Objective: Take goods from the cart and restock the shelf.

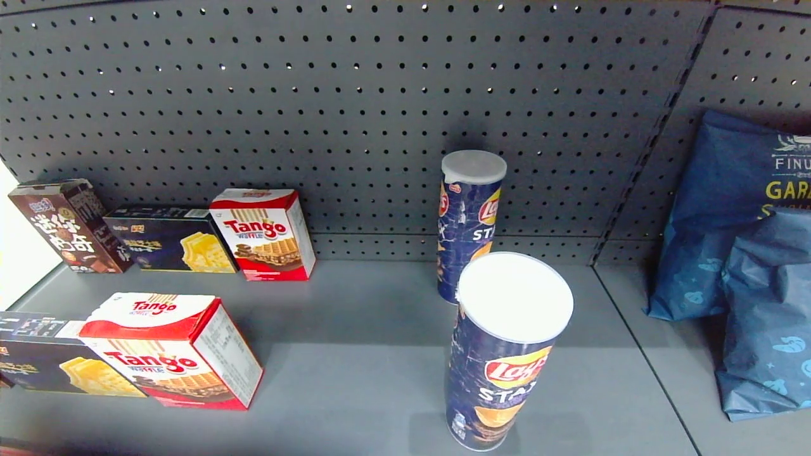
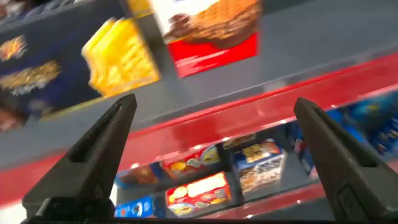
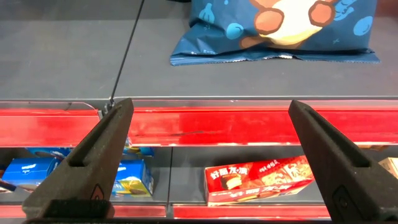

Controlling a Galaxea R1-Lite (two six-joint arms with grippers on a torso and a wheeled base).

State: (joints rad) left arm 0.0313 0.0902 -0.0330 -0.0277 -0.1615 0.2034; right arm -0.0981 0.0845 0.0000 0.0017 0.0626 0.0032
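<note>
Our left tool (image 2: 214, 102) and right tool (image 3: 211, 104) gape wide, empty; two dark-blue cardboard crisp tubes (image 1: 500, 380) stand upright in file on the grey metal shelf (image 1: 355, 329), presumably stocked labels-forward.

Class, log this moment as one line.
left end effector open, empty | right end effector open, empty | front chip can upright on shelf | rear chip can upright

1. Pretty sure the shelf (image 1: 355, 329) and pegboard back (image 1: 355, 114) are painted metal: matt grey, smooth.
2. The chip cans (image 1: 500, 373) are glossy printed tubes with frosted plastic lids (image 1: 514, 296).
3. The wafer boxes (image 1: 269, 234) are shiny cardboard.
4. The blue bags (image 1: 716, 209) look crinkly, matt-ish, kinda papery.
5. The red edge strip (image 3: 249, 124) is glossy plastic.
</note>
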